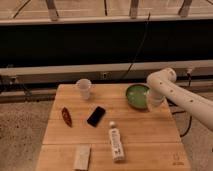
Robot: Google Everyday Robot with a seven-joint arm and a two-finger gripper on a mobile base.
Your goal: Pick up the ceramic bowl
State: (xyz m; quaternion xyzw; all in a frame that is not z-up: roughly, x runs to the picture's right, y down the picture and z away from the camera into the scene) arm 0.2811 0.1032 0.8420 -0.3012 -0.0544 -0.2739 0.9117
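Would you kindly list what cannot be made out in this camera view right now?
- Gripper: at the ceramic bowl's right rim, hidden by the arm's own wrist; contact cannot be told.
- Bowl's right edge: covered by the arm.
- Bottle label: too small to read.
- Arm's base: cut off by the right edge.
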